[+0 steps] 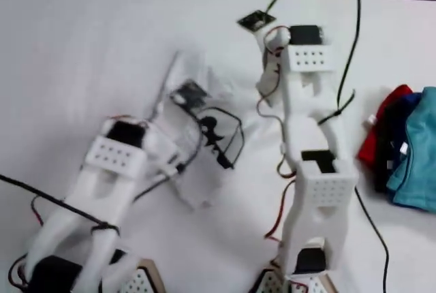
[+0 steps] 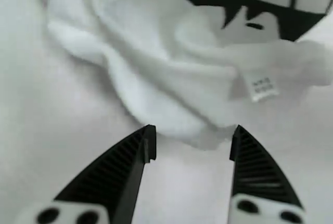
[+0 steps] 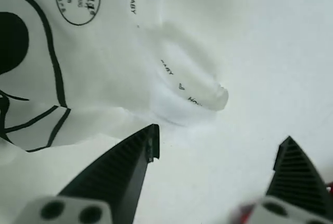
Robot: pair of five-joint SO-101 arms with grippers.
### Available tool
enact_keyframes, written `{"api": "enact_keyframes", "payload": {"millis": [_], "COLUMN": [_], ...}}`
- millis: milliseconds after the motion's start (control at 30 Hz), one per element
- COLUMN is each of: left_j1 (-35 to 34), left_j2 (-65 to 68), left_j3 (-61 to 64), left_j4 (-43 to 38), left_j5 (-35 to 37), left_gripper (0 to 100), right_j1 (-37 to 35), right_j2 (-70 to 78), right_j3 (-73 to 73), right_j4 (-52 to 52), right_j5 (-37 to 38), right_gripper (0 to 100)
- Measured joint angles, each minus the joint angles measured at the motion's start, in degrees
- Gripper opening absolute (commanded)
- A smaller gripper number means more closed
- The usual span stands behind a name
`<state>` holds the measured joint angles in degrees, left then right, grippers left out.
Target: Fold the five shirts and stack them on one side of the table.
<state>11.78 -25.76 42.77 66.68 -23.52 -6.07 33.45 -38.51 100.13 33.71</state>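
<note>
Bare table (image 1: 82, 41) far left — shirt stack (image 1: 402, 146) blocks the right edge.

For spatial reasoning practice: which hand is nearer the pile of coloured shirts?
Right. The right hand is between the white shirt and the pile; the left hand is at that shirt.

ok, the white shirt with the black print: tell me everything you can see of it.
The white shirt looks like thin, soft fabric, with a black line drawing on it and a small sewn-in label. It lies crumpled and unfolded on the white table, mid-table, apart from the coloured shirts at one side. The left gripper and right gripper hang open at its edge; neither clamps it.
</note>
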Motion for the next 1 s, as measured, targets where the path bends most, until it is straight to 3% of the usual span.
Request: {"api": "enact_keyframes", "payload": {"millis": [233,433,667,833,900,1000], "left_j1": [5.4,7.0,9.8,9.9,9.9,10.0], "left_j2": [0.0,0.0,0.0,0.4,3.0,9.1], "left_j3": [-3.3,-7.8,-4.1,1.0,2.0,1.9], "left_j4": [-1.6,-2.7,-2.8,-7.6,-10.5,-12.0], "left_j5": [3.1,16.3,16.7,13.7,10.7,9.2], "left_gripper": [25,25,25,25,21,4], "right_j1": [6.0,8.0,8.0,8.0,8.0,8.0], "right_j2": [0.0,0.0,0.0,0.0,0.0,0.0], "right_j3": [0.0,0.0,0.0,0.0,0.0,0.0], "right_j4": [-0.4,-0.4,-0.4,-0.4,-0.4,-0.4], "right_j5": [0.0,0.0,0.0,0.0,0.0,0.0], "right_gripper": [35.4,35.4,35.4,35.4,35.4,35.4]}}
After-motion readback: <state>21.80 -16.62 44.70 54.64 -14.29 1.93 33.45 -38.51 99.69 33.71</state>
